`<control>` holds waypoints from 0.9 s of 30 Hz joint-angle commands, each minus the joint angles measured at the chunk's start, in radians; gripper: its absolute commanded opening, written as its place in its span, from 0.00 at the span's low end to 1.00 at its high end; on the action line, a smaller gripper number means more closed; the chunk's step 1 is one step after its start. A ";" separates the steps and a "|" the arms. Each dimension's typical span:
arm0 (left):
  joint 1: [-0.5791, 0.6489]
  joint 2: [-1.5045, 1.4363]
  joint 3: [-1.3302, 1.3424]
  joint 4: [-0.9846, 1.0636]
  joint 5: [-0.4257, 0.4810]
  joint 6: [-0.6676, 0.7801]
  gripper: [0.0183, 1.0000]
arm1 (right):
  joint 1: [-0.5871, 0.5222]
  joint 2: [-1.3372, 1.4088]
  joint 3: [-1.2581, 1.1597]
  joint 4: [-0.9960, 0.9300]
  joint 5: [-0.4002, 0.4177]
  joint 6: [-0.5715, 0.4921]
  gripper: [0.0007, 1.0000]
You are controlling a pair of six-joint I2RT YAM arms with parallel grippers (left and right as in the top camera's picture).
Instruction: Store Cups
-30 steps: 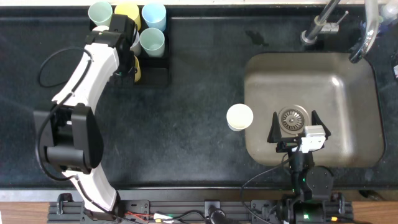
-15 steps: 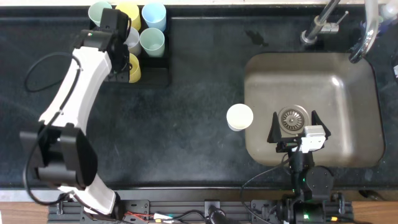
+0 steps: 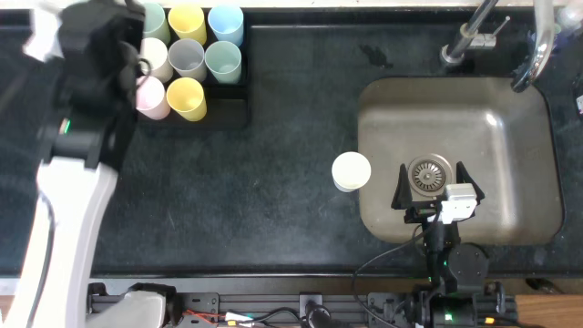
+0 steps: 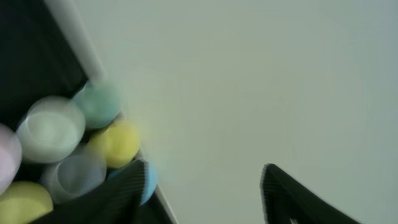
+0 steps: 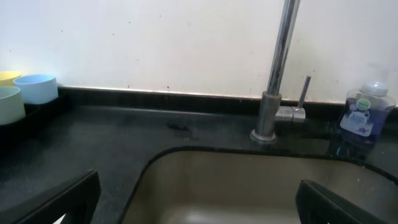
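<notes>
A black rack [image 3: 228, 109] at the counter's back left holds several cups: yellow [image 3: 187, 20], blue [image 3: 225, 22], grey [image 3: 187, 57], pale green [image 3: 222, 60], cream [image 3: 156, 57], pink [image 3: 151, 97] and another yellow [image 3: 186, 98]. A lone white cup [image 3: 351, 171] stands on the counter beside the sink's left rim. My left arm [image 3: 86, 82] is lifted high over the rack's left side. In its wrist view the left gripper [image 4: 205, 199] is open and empty, well above the cups [image 4: 51, 129]. My right gripper [image 3: 430, 189] rests open over the sink, right of the white cup.
The steel sink [image 3: 510, 118] fills the right half, with a drain [image 3: 428, 171] and a faucet [image 5: 277, 74] at the back. A soap bottle [image 5: 367, 109] stands behind the sink at the far right. A pale wall runs behind the dark counter [image 3: 273, 210].
My left arm has risen from the rack toward the camera and swung left, uncovering the cream and pink cups. The right arm and white cup have not moved.
</notes>
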 commanded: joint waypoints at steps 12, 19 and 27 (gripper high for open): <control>0.004 -0.657 -0.747 0.322 0.298 0.962 1.00 | -0.006 -0.011 -0.013 0.005 0.001 -0.003 1.00; 0.020 -0.953 -1.040 0.331 0.332 0.974 1.00 | -0.006 -0.011 -0.013 0.005 0.001 -0.003 1.00; 0.030 -1.160 -1.249 0.330 0.352 0.975 1.00 | -0.006 -0.011 -0.013 0.005 0.001 -0.003 1.00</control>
